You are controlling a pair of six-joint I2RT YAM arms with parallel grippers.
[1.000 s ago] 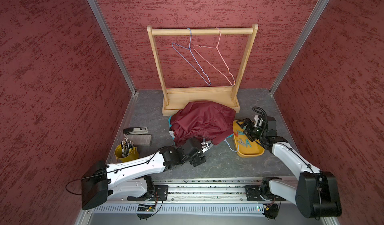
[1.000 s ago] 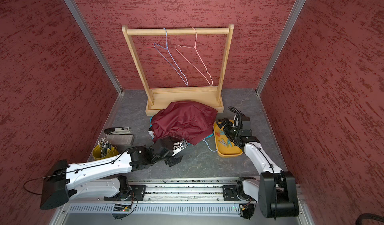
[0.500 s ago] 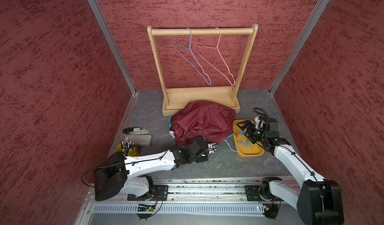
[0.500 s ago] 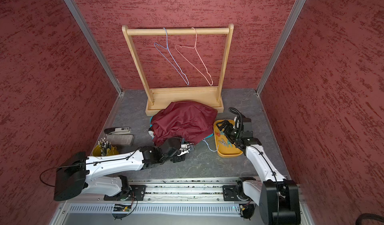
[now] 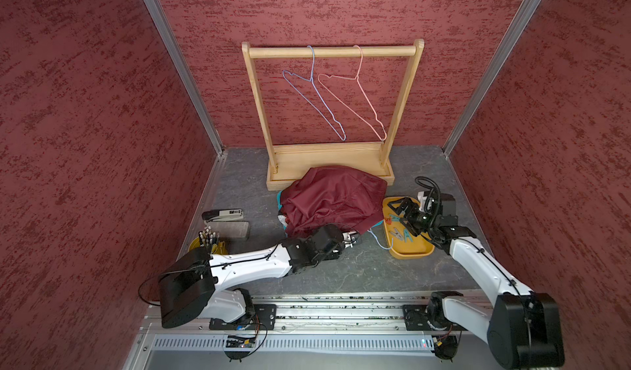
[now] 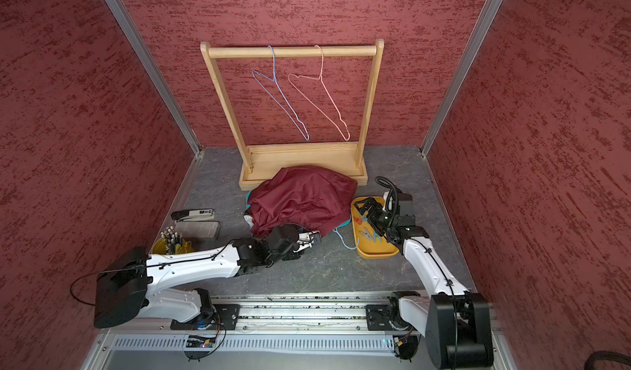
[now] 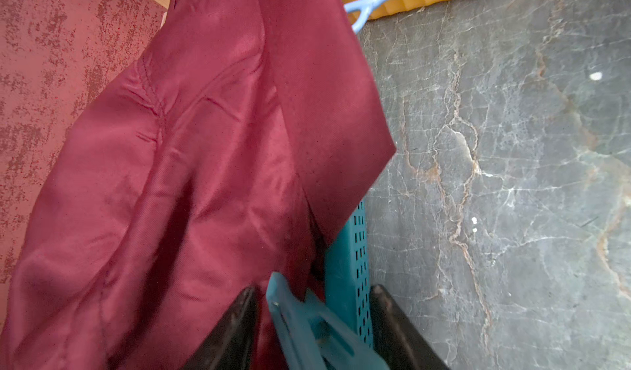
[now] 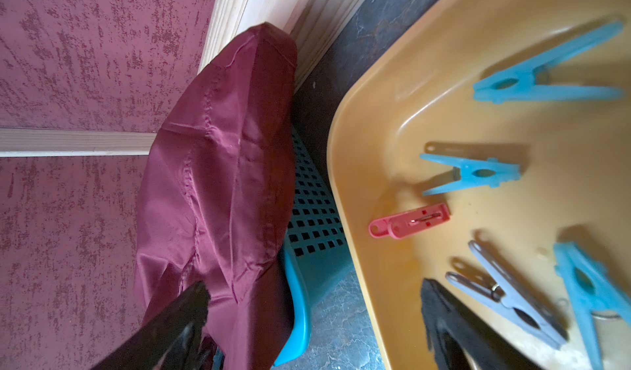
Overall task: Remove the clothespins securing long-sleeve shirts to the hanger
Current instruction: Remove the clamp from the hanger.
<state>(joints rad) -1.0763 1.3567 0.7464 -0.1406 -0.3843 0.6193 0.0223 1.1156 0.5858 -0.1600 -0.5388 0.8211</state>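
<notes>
Straddling a teal pin (image 7: 300, 320) on the maroon shirt's (image 5: 333, 197) near edge, my left gripper (image 7: 313, 293) stands half open; whether it pinches yet, I can't tell. Beyond, five pins (image 8: 478, 173) lie in the tray (image 5: 415, 250) under my wide-open, empty right gripper (image 5: 402, 211). Farthest back, two hangers (image 5: 321, 102) hang bare. I judge this pin among the last.

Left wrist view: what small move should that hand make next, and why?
Probably close the left hand on the teal clothespin: it sits between the fingers, apparently clipped to the edge of the maroon shirt. Squeezing its handles should open it for pulling free.
</notes>
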